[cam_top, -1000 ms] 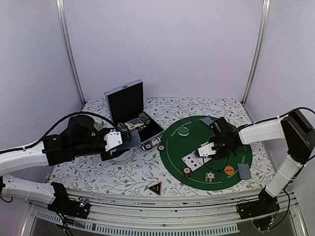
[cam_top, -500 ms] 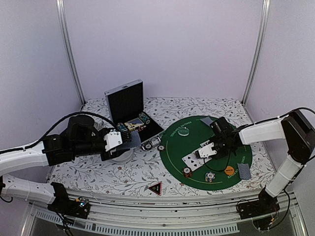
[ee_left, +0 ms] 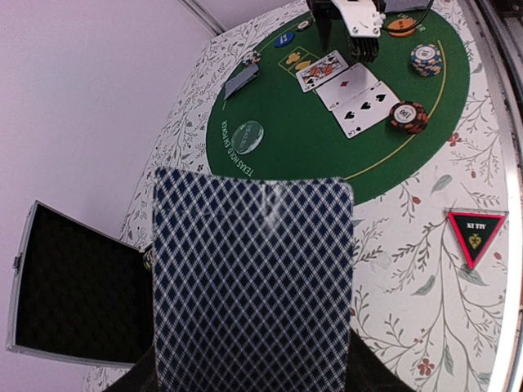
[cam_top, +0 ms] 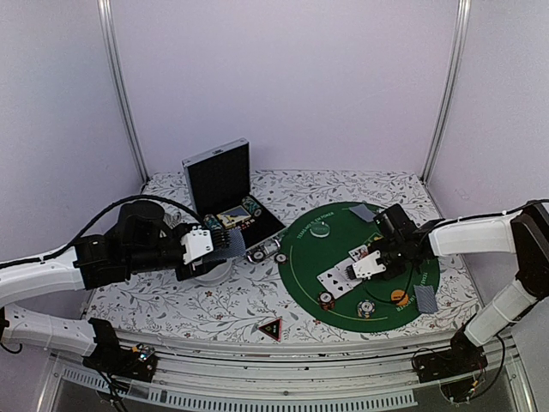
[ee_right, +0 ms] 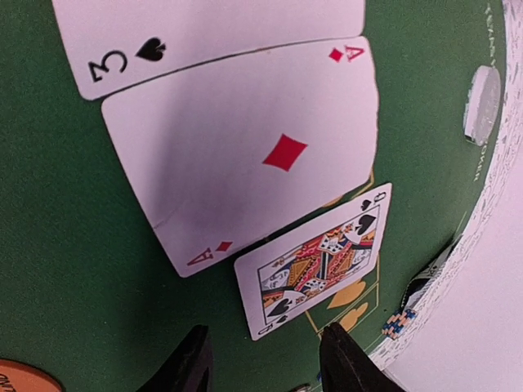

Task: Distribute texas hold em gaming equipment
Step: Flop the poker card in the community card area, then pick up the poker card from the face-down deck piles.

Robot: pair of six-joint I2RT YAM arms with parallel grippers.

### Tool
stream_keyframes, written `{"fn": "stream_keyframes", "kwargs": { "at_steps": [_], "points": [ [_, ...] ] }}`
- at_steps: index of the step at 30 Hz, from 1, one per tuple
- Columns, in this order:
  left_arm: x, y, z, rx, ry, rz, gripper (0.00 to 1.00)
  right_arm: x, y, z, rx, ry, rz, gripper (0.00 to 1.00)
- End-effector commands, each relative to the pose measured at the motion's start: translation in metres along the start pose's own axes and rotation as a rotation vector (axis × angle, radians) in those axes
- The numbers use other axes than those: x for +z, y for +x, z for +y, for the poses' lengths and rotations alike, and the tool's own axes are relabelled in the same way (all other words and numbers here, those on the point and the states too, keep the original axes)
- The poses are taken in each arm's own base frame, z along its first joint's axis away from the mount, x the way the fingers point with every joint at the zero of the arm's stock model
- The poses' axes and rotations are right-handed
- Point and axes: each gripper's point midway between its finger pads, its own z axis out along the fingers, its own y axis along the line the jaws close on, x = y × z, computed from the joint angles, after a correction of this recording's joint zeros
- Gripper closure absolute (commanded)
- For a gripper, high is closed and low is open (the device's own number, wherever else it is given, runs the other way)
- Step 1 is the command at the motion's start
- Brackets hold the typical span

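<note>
My left gripper [cam_top: 221, 242] is shut on a stack of blue-checked-back playing cards [ee_left: 253, 286] and holds it above the floral table, left of the green round mat [cam_top: 309, 266]. My right gripper [ee_right: 265, 359] is open and empty, low over the mat just beside the queen of spades [ee_right: 319, 261]. The ace of diamonds [ee_right: 261, 155] and the 3 of spades [ee_right: 212, 33] lie face up beyond it. Chip stacks [cam_top: 326, 299] [cam_top: 366, 309] and an orange disc [cam_top: 399, 297] sit at the mat's near edge. The black red-edged triangle [cam_top: 271, 329] lies on the table by the front edge.
An open black case [cam_top: 219, 180] stands at the back left. A white bowl [cam_top: 210, 270] lies under my left gripper. Face-down cards lie on the mat's right [cam_top: 425, 297] and far [cam_top: 362, 210] edges. A clear disc [cam_top: 321, 229] sits on the mat's far left.
My right gripper has shifted a little to the right over the mat, and has opened. The left arm and its cards have not moved.
</note>
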Motion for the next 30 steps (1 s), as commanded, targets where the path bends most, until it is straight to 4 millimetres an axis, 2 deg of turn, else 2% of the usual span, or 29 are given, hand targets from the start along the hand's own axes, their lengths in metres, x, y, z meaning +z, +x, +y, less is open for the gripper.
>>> {"fn": "stream_keyframes", "kwargs": {
  "at_steps": [1, 5, 7, 8, 10, 12, 15, 17, 18, 21, 24, 27, 30],
  "points": [
    [-0.003, -0.004, 0.003, 0.009, -0.018, -0.021, 0.47, -0.036, -0.015, -0.043, 0.121, 0.125, -0.112, 0.52],
    [-0.003, -0.005, 0.003, 0.009, -0.017, -0.024, 0.47, -0.086, -0.037, -0.100, 0.348, 0.269, -0.315, 0.50],
    [-0.004, -0.005, 0.003, 0.008, -0.016, -0.025, 0.47, -0.119, -0.041, -0.132, 0.474, 0.384, -0.418, 0.47],
    [-0.003, -0.005, 0.003, 0.008, -0.015, -0.026, 0.47, -0.141, -0.041, -0.150, 0.531, 0.464, -0.481, 0.42],
    [-0.003, -0.005, 0.002, 0.008, -0.014, -0.027, 0.47, -0.186, -0.044, -0.184, 0.713, 0.557, -0.645, 0.24],
    [-0.002, -0.005, 0.002, 0.008, -0.010, -0.023, 0.46, -0.216, -0.058, -0.203, 0.928, 0.465, -0.845, 0.16],
    [-0.001, -0.004, 0.002, 0.006, -0.010, -0.021, 0.47, -0.242, -0.092, -0.216, 1.062, 0.233, -1.092, 0.03],
    [-0.001, -0.005, 0.002, 0.007, -0.013, -0.023, 0.46, -0.248, -0.115, -0.220, 1.152, 0.083, -1.190, 0.01],
    [-0.002, -0.004, 0.003, 0.007, -0.016, -0.024, 0.47, -0.249, -0.132, -0.218, 1.157, 0.024, -1.224, 0.01],
    [-0.002, -0.005, 0.003, 0.008, -0.018, -0.026, 0.47, -0.236, -0.183, -0.207, 1.157, -0.152, -1.236, 0.01],
    [-0.001, -0.004, 0.003, 0.008, -0.020, -0.024, 0.47, -0.229, -0.229, -0.198, 1.118, -0.307, -1.222, 0.08],
    [-0.001, -0.005, 0.003, 0.007, -0.020, -0.027, 0.47, -0.216, -0.268, -0.185, 1.075, -0.402, -1.182, 0.09],
    [-0.001, -0.005, 0.004, 0.006, -0.026, -0.024, 0.47, -0.202, -0.300, -0.171, 1.043, -0.484, -1.157, 0.09]
  ]
}}
